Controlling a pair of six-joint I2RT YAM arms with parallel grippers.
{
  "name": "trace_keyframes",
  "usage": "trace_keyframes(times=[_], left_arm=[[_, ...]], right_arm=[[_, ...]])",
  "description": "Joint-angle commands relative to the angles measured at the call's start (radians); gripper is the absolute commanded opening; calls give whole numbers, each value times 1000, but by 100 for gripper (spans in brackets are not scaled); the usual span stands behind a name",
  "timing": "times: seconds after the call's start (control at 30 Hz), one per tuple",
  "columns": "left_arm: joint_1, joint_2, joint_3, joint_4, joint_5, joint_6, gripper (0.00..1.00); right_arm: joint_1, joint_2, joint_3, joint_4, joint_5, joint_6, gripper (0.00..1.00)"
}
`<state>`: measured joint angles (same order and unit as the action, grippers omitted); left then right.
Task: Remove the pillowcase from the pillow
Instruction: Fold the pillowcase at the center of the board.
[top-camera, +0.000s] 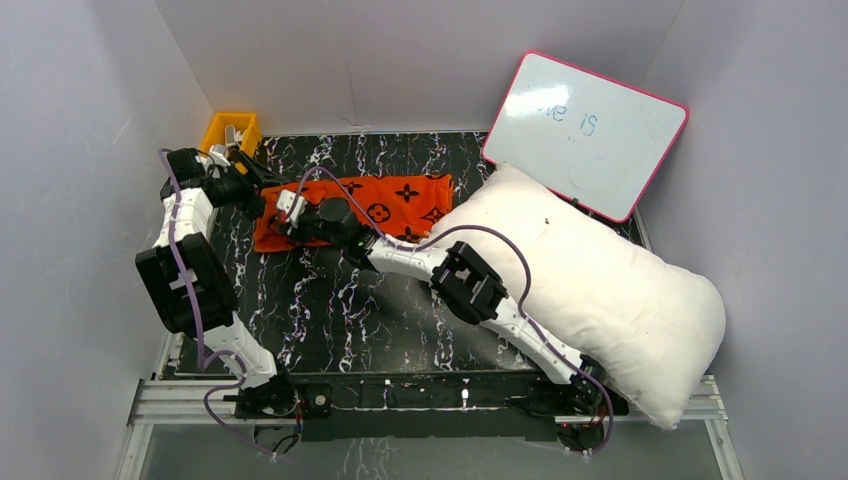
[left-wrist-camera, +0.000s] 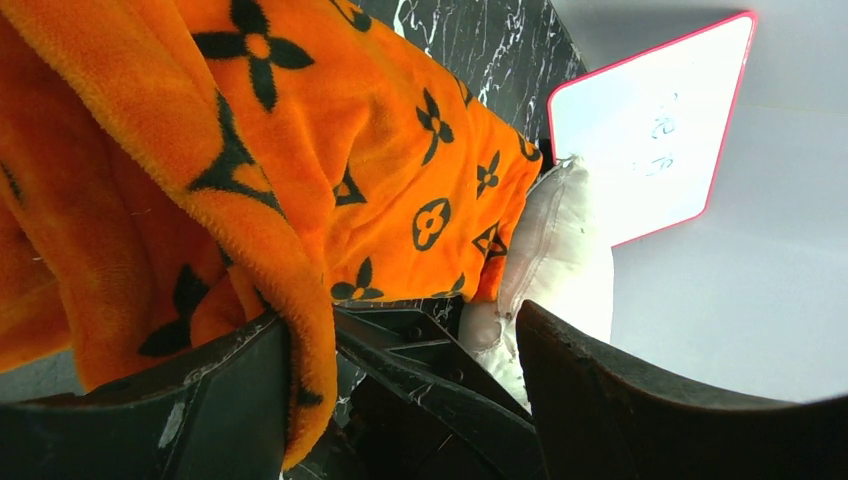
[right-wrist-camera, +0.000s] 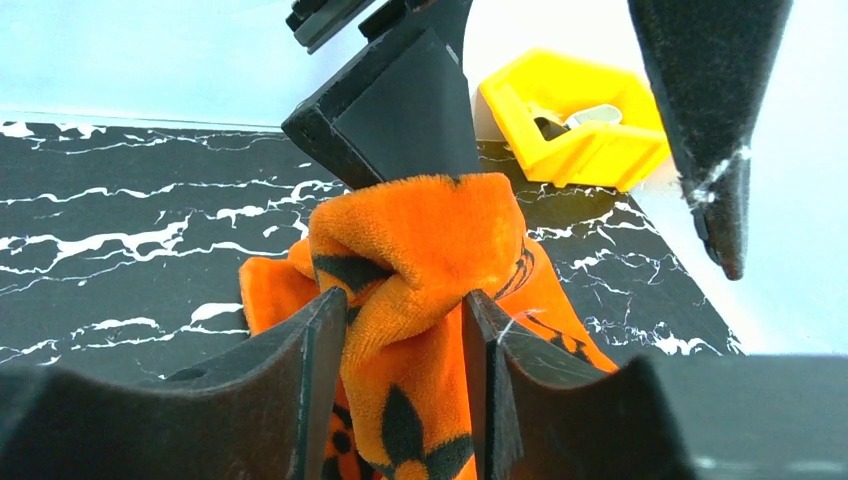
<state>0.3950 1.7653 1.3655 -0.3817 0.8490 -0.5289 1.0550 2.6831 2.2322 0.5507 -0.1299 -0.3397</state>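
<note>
My right arm (top-camera: 470, 285) stretches from the lower right of the top frame to the upper centre. My left arm (top-camera: 185, 280) rises along the left side and bends inward at the upper left.

The white pillow (top-camera: 590, 280) fills the right side, bare and plump. The orange pillowcase (top-camera: 385, 200), with black flower motifs, lies on the marble table (top-camera: 330, 310) in the upper centre, and its right edge meets the pillow's corner.

Only the right wrist view shows that the right gripper (right-wrist-camera: 405, 345) is closing on a bunched fold of the pillowcase, which is between its fingers (right-wrist-camera: 320, 380).

Only the left wrist view shows that the left gripper (left-wrist-camera: 400, 325) stands wide apart and clamps nothing. The cloth is only draped over one finger.

The whiteboard (top-camera: 585, 130) leans at the upper right. A yellow bin (top-camera: 232, 130) sits at the upper left.
</note>
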Motion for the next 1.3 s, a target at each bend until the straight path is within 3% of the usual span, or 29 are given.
trace_keyframes(times=[0.0,0.07,0.23,0.27,0.4,0.47,0.57,0.7,0.77,0.83,0.9,1.07,1.27], left_arm=[[-3,-72,-16,11,72,-39,73],[-5,-73,-20,20,82,-46,73],[-4,-82,-34,37,103,-61,73],[-5,-84,-37,41,105,-63,73],[2,-103,-27,16,75,-44,75],[27,-140,-24,-9,-6,-43,87],[124,-258,-113,49,-110,-156,91],[186,-360,-438,311,-77,-418,92],[191,-264,-557,628,52,-661,91],[192,-191,-564,706,86,-723,90],[202,-183,-561,609,41,-674,89],[203,-102,-586,800,18,-781,88],[202,31,-420,778,21,-765,88]], right_arm=[[-6,16,82,76,-7,7,51],[-8,21,89,74,-12,8,44],[-9,38,112,95,25,8,2],[-10,41,116,102,35,10,0],[-21,46,133,114,64,17,0],[-30,44,137,115,76,25,0],[-49,30,135,115,84,29,0],[-81,-22,76,139,83,34,0],[-87,-43,54,144,77,31,0],[-88,-54,52,145,72,28,0],[-89,-55,66,142,66,23,0],[-90,-74,56,136,46,21,0],[-91,-108,8,149,37,11,0]])
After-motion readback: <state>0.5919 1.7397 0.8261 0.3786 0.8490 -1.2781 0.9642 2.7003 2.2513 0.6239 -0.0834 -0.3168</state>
